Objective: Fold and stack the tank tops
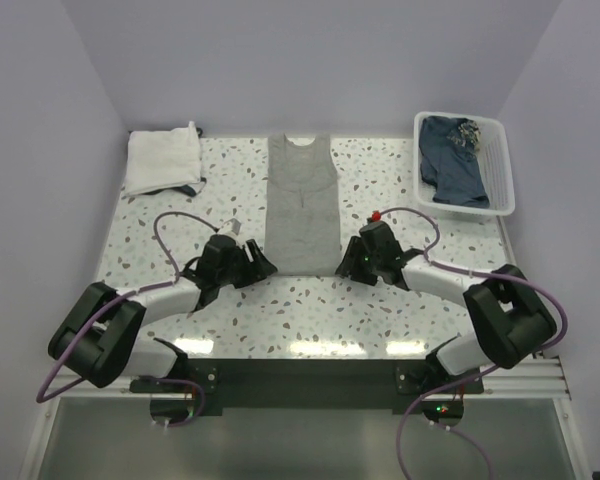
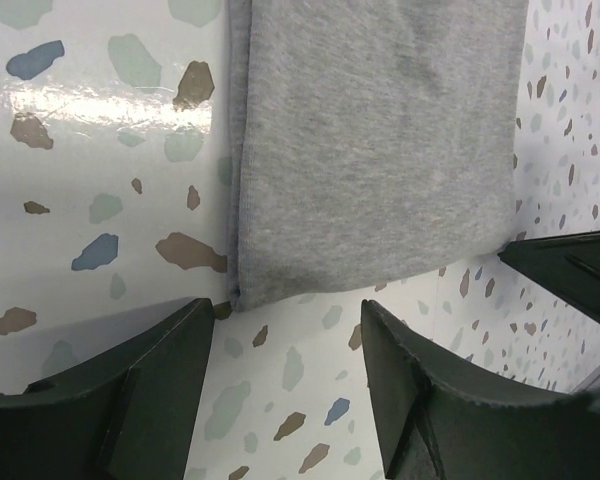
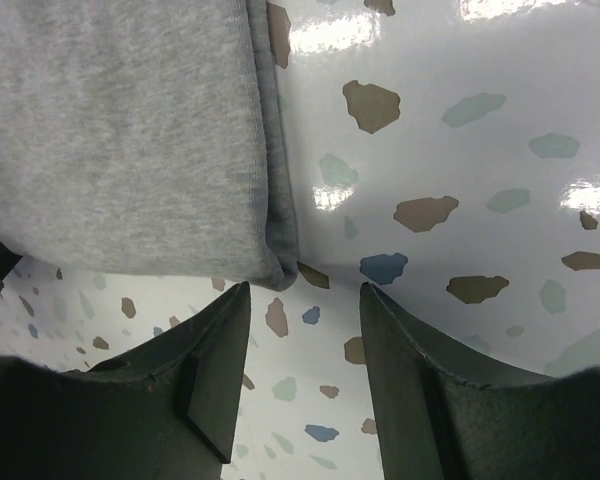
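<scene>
Jaws apart on the left gripper (image 2: 285, 312), nothing between them but speckled table (image 2: 100, 150); same on the right gripper (image 3: 303, 292), apart and empty. Just past each gap, toward the top of both wrist views, one bottom corner of the grey tank top (image 1: 302, 205): lower-left corner ahead of the left jaws, lower-right corner ahead of the right, close but not touching as far as can be told. From overhead, lying flat at mid-table with its long axis running straight up the frame, neckline at the far end, hem at the near end and squarely between the two grippers. Equally near for both arms; likely calling for a pinch at each hem corner and a fold up along that axis. Side edges seemingly doubled under, though hard to be sure from the wrist views. Further out, a folded white tank top (image 1: 163, 160) in the upper left of the overhead frame, well apart; a basket (image 1: 505, 165) with dark blue cloth (image 1: 450, 160) in the upper right.
</scene>
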Motion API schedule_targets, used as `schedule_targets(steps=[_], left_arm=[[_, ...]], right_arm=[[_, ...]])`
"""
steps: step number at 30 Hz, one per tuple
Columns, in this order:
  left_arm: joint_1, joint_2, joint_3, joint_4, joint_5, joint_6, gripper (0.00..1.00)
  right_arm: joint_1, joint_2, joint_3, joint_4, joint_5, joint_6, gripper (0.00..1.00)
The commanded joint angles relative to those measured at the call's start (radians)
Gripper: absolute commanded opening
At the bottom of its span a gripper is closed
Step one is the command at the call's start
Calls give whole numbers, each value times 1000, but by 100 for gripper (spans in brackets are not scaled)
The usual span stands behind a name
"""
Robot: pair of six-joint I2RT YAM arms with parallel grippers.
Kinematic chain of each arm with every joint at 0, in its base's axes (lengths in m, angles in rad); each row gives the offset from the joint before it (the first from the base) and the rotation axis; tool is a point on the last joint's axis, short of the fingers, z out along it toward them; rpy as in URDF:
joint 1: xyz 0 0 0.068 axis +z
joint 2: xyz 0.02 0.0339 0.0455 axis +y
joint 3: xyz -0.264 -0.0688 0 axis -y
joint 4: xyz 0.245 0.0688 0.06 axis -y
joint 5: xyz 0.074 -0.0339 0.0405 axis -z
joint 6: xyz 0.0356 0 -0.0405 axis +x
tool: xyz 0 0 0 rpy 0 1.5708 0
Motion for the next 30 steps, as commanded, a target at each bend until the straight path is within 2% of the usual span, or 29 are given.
schedule_targets(steps=[1, 9, 13, 19, 21, 25, 26, 28, 29, 30], left_arm=[[15, 22, -28, -44, -25, -24, 65], [13, 38, -47, -61, -71, -55, 58], [8, 76, -39, -41, -65, -58, 56], [-10, 137, -11, -44, -73, -45, 50], [-12, 150, -4, -48, -76, -35, 45], [-13, 159, 7, -59, -70, -13, 31], [-13, 159, 10, -64, -67, -9, 23], [-15, 148, 16, -73, -56, -1, 16], [-18, 140, 16, -74, -54, 1, 9], [-21, 122, 13, -88, -53, 2, 5]], right_arm=[[3, -31, -20, 86, -26, 71, 52], [3, -2, -53, 151, -33, 131, 50], [4, 23, -55, 164, -20, 144, 43], [13, 58, -50, 162, -6, 138, 37], [23, 63, -38, 147, 12, 125, 36], [40, 80, -17, 112, 47, 92, 21], [43, 86, -4, 104, 53, 76, 19], [44, 84, 2, 78, 63, 57, 10], [49, 83, 11, 67, 66, 42, 8], [55, 71, 19, 40, 78, 33, 1]])
